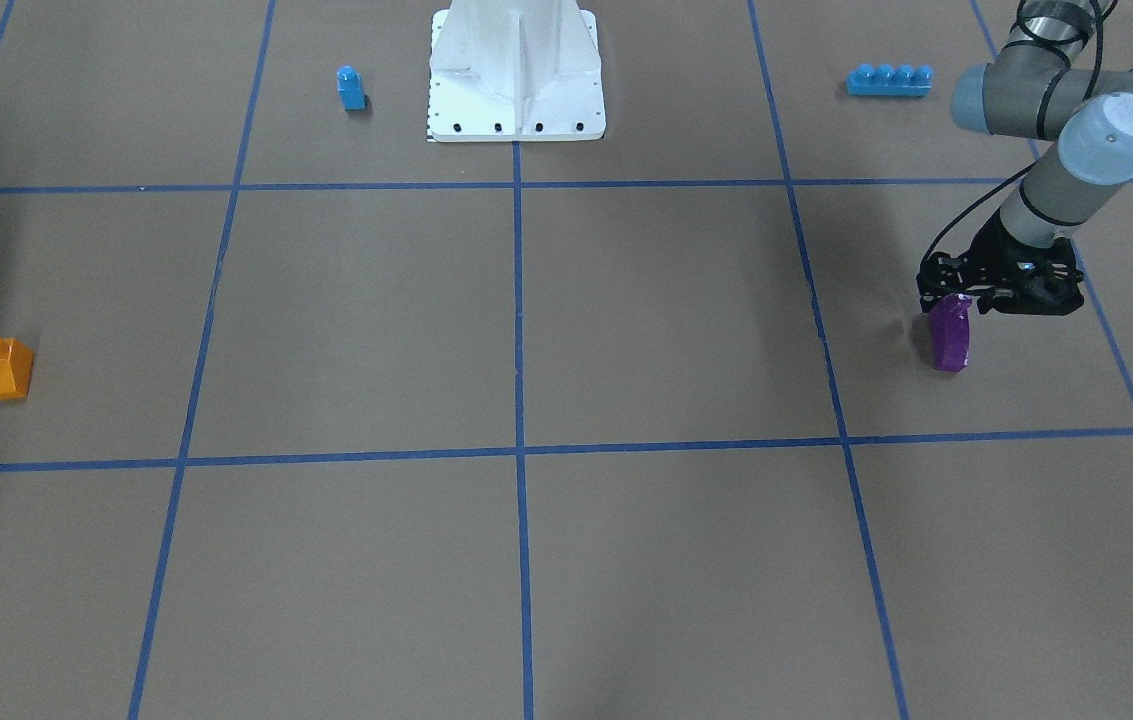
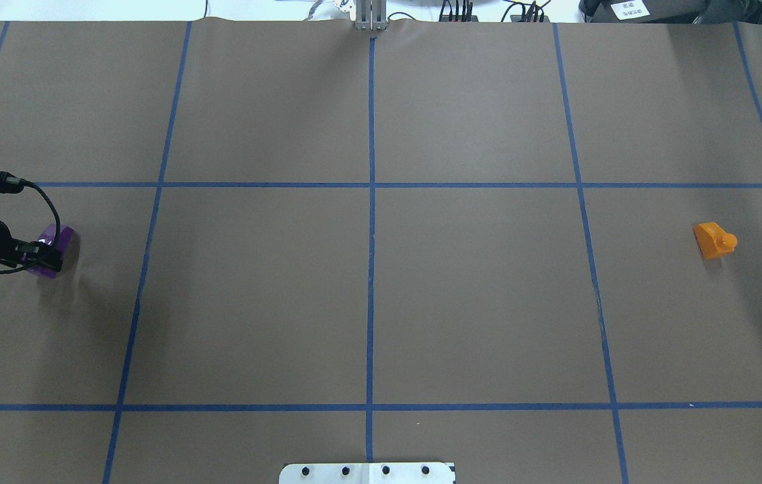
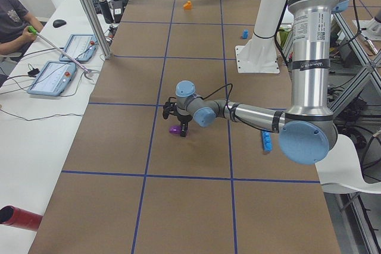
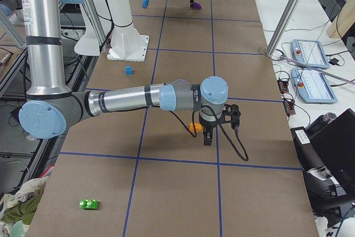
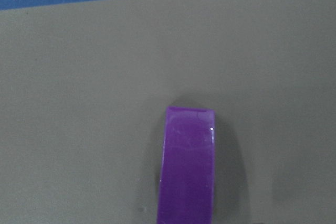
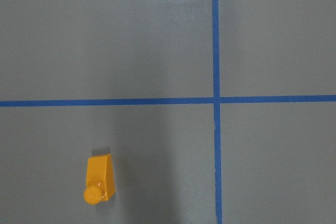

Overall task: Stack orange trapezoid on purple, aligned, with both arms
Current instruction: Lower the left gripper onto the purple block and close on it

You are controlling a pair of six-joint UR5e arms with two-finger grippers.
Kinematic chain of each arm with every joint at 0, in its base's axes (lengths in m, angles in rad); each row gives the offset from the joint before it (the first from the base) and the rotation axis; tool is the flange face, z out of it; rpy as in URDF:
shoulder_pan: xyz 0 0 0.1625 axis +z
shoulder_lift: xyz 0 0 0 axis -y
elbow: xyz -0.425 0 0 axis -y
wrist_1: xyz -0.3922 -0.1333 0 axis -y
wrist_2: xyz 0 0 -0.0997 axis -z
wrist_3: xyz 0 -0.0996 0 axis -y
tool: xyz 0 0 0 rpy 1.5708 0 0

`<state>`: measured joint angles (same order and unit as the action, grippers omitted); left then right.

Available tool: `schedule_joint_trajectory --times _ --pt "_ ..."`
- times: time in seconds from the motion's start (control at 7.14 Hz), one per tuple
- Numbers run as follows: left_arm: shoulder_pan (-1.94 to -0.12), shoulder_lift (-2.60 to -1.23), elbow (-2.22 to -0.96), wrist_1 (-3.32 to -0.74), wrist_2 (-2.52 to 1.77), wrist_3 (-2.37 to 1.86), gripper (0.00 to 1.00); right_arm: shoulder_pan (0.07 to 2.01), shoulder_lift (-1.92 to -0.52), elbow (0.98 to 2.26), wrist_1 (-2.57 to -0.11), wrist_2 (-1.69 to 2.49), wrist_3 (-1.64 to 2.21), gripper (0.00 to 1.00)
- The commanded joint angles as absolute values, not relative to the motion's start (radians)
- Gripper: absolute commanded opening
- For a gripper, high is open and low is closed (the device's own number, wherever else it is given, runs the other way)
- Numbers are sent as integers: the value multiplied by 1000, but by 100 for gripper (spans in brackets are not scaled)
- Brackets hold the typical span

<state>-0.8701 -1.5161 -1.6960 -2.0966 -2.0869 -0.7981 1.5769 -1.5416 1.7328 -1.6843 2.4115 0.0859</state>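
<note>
The purple block (image 1: pixel 950 338) is at the table's left end, also in the overhead view (image 2: pixel 58 243) and the exterior left view (image 3: pixel 174 129). My left gripper (image 1: pixel 956 298) is down over it, fingers closing around its top, the block at or just above the table. It fills the lower middle of the left wrist view (image 5: pixel 188 166). The orange trapezoid (image 1: pixel 5 368) stands alone at the far right end (image 2: pixel 714 240), stud up. My right gripper (image 4: pixel 208 137) hangs just beside it (image 4: pixel 193 127); it is open. The right wrist view shows the orange trapezoid (image 6: pixel 100 180) below.
A small blue block (image 1: pixel 351 88) and a long blue brick (image 1: pixel 888 80) lie either side of the white robot base (image 1: pixel 516 80). A green block (image 4: pixel 89 204) lies near the right end. Blue tape lines grid the brown table.
</note>
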Motion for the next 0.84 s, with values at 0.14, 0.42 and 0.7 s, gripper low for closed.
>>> schedule_joint_trajectory --times 0.14,0.42,0.7 --pt "-871 -1520 -1716 -2092 -2098 -798 0 1577 -1540 1735 -1684 2411 86 100" --pt "-887 -1520 -1813 -2044 -2146 -796 0 1575 -1539 1735 -1684 2410 86 100" --pt "-882 -1624 -1844 -2031 -2134 -769 0 1577 -1540 1735 -1684 2414 87 100"
